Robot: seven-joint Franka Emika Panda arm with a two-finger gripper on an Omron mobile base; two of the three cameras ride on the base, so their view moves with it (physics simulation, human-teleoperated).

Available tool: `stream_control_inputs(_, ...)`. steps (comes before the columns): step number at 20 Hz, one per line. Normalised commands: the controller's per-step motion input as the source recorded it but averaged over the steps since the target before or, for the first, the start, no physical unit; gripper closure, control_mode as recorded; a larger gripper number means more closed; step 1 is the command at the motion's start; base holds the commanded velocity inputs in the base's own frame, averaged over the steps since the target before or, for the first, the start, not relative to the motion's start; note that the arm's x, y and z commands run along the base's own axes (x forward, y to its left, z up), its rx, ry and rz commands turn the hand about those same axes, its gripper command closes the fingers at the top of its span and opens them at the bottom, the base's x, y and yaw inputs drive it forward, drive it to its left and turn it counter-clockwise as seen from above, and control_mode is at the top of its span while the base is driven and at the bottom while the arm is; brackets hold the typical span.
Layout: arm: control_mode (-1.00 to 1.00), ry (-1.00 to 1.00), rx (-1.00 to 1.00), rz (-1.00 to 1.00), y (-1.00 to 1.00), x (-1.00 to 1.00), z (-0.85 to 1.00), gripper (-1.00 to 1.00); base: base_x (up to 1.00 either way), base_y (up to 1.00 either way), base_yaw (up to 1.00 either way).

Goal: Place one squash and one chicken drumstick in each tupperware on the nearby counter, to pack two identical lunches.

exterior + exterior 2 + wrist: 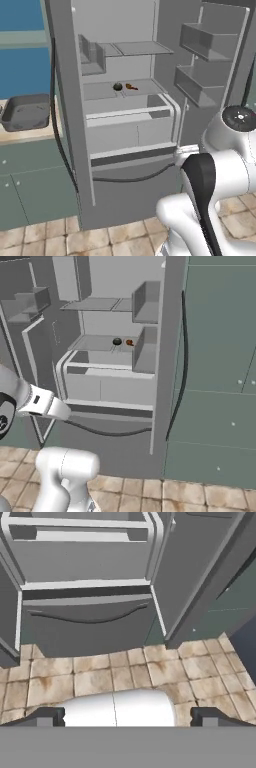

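1. White, dark-jointed robot arm point(210, 200) rises nearest the left base camera, elbow bent, forearm reaching toward the open grey fridge point(125, 115).
2. Its two-finger gripper point(129, 717) looks down at the beige tiled floor point(125, 672) before the fridge's lower drawer point(85, 619); the dark fingertips point(45, 717) stand wide apart, holding and touching nothing.
3. One round dark-green squash point(117, 86) sits on the middle fridge shelf point(100, 91), about midway between its front and back edges.
4. One thin reddish-orange chicken drumstick point(131, 87) lies just beside the squash, on the same shelf.
5. One deep dark-grey tupperware container point(26, 111) rests on the beige speckled counter point(20, 134), left of the fridge.
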Motion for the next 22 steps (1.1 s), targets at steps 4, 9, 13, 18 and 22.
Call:
stream_control_inputs(4,1.0,0.0,0.0,0.0,0.0,0.0,0.0,-1.0,0.49,0.04,0.05)
stream_control_inputs(9,1.0,0.0,0.0,0.0,0.0,0.0,0.0,-1.0,0.55,-0.02,0.0)
stream_control_inputs(13,1.0,0.0,0.0,0.0,0.0,0.0,0.0,-1.0,0.75,0.0,0.0)
stream_control_inputs(18,1.0,0.0,0.0,0.0,0.0,0.0,0.0,-1.0,0.75,0.0,0.0)
stream_control_inputs(22,1.0,0.0,0.0,0.0,0.0,0.0,0.0,-1.0,0.56,0.0,0.0)
